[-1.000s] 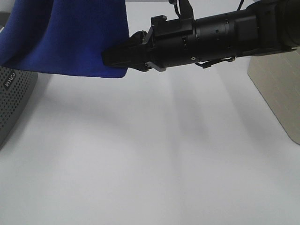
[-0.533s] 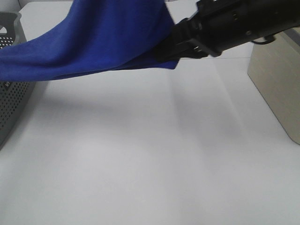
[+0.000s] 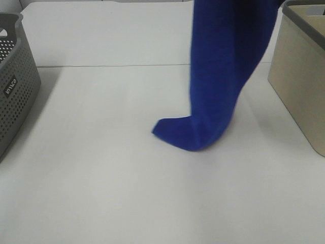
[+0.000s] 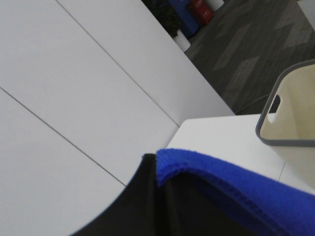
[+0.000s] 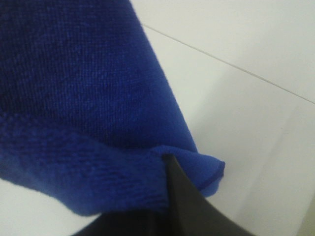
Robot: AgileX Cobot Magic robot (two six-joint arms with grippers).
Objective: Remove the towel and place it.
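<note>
Toward one o'clock of the high view, the towel [image 3: 223, 76] hangs down as one long blue column from above the picture's edge. Its lower end bends toward seven o'clock and hangs in the air above the white table [image 3: 101, 193], close to the middle. Half a second ago this cloth was stretched almost flat from ten o'clock to one o'clock, clear of the table, and the dark right arm was in the picture. Now both arms are out of the high view and the cloth is vertical.

At the right wrist we see the right gripper [image 5: 173, 183] clenched on the towel: the plush is gathered into a thick fold around the one black finger that shows. At the left wrist, a hemmed blue edge lies against the black body of the left gripper [image 4: 147, 201], and this pincer is clenched.

The grey basket [image 3: 15, 86] stands at nine o'clock and the towel no longer reaches over it, so we judge that the removing is done. The beige basket [image 3: 299, 86] stands at three o'clock, just beside the hanging cloth. The placing is not yet done, and these pictures do not tell us where the towel must go.
</note>
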